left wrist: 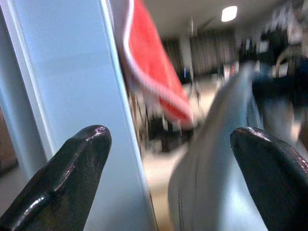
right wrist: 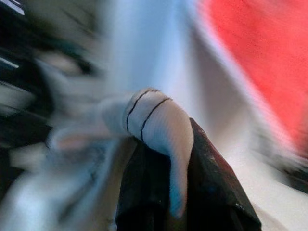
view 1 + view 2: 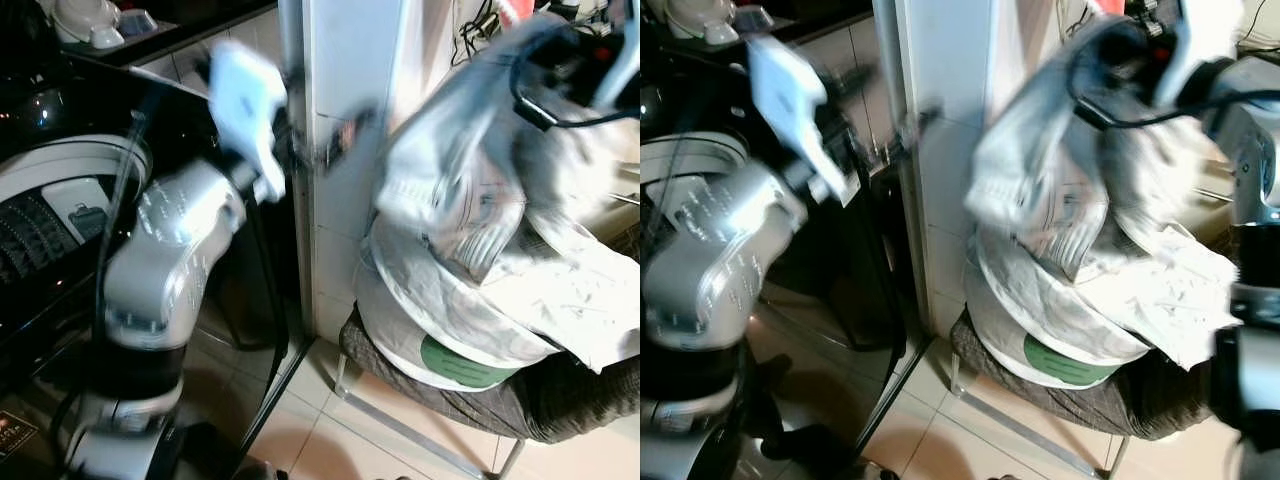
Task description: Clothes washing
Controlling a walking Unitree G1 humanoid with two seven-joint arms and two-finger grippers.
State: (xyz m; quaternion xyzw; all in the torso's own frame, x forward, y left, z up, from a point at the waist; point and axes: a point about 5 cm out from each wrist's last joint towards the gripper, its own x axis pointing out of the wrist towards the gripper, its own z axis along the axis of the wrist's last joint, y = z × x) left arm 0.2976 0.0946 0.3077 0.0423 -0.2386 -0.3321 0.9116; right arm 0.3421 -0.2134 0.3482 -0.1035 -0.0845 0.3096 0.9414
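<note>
1. Currently the right gripper (image 2: 168, 202) is pinching a fold of the white garment (image 3: 470, 200), its two black fingers pressed together with pale cloth bulging out over them; two thin dark lines are crossing that fold in the right wrist view.
2. Judging from the head views, the step in hand is lifting this garment off the laundry pile (image 3: 450, 310) on the chair (image 3: 400, 425) and carrying it toward the washing machine (image 3: 60, 200) at about 9 o'clock.
3. Doing it well is calling for a lift high enough that the trailing hem is clearing the pile before any sideways swing; the white pillar (image 3: 345, 120) is standing between chair and washer, so the cloth could be snagging there.
4. The left gripper (image 1: 163, 183) is spread wide and holding nothing, raised beside the pillar, its arm in front of the washer.
5. The garment is hanging at about 1 o'clock in the left eye view, bunched and blurred; its long axis is running roughly vertical, from the pinched top down to the loose end touching the pile.
</note>
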